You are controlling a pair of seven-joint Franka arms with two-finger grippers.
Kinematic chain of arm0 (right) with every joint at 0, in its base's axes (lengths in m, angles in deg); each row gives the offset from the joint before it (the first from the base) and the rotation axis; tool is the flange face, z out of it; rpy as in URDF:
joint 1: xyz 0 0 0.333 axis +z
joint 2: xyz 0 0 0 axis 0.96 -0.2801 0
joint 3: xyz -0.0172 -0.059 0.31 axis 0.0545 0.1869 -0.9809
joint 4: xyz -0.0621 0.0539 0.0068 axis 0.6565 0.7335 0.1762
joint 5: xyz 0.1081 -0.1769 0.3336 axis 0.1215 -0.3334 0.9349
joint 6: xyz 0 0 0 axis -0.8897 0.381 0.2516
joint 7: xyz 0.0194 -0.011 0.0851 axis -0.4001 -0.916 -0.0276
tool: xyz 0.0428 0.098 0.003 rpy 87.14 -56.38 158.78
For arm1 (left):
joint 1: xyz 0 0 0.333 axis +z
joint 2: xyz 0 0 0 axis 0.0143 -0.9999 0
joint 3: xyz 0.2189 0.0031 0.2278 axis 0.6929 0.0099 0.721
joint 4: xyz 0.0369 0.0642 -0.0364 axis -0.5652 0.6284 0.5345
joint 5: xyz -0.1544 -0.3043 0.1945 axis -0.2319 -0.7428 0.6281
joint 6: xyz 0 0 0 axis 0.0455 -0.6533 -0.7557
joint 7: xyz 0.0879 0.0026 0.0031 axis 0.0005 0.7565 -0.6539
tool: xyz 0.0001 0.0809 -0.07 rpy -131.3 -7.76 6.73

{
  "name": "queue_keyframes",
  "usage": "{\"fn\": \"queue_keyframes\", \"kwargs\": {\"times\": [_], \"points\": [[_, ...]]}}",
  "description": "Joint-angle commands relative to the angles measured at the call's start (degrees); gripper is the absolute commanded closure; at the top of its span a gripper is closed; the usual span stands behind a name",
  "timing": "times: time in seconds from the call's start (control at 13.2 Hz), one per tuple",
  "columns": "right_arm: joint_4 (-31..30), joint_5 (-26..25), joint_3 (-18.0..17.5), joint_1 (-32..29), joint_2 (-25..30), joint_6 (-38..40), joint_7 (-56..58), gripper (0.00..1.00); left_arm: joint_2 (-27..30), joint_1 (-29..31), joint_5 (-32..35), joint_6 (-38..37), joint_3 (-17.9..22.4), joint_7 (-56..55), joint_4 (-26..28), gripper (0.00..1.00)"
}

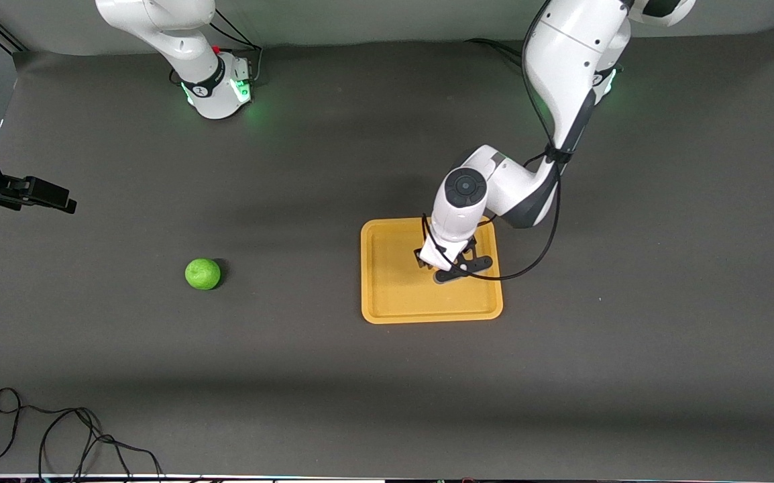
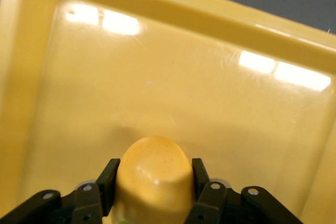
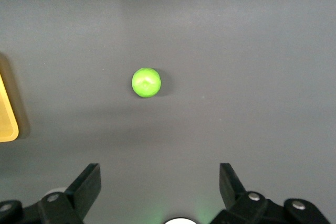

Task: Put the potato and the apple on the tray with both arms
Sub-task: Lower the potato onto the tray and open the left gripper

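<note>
The potato [image 2: 153, 174] was seen only in the left wrist view, where it was pinched between the two fingers [image 2: 107, 184] of the left gripper [image 2: 152, 182], its rounded end protruding past the fingertips. In the front view it was hidden under the wrist of the left arm. The tray [image 1: 387, 295] lay directly beneath the left gripper [image 1: 455, 265], and its glossy floor filled nearly all of the left wrist view (whether the potato touched that floor could not be told).

The apple [image 1: 203, 274] was shown on the dark table [image 1: 293, 168], well apart from the tray, toward the right arm's end. It was seen from above in the right wrist view as well, apple [image 3: 146, 82], out ahead of the right gripper [image 3: 160, 184], whose fingers [image 3: 86, 184] were spread wide with nothing between them. A corner of the tray [image 3: 6, 119] was caught at the edge of that view. The right gripper itself was shown at the left edge of the front view; the base and lower links of that arm were too.
</note>
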Motion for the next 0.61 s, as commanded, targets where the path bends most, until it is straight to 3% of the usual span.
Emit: {"fn": "queue_keyframes", "kwargs": {"times": [0.0,0.53], "points": [[-0.5,0.25,-0.02,0.07,0.49,-0.7,0.5,0.0,-1.71,-0.69,1.14,1.72,1.12,-0.73,-0.41,0.62],[-0.59,0.25,-0.02,-0.01,0.49,-0.7,0.41,0.0,-2.15,-0.25,6.59,2.08,1.3,-0.56,1.18,0.62]]}}
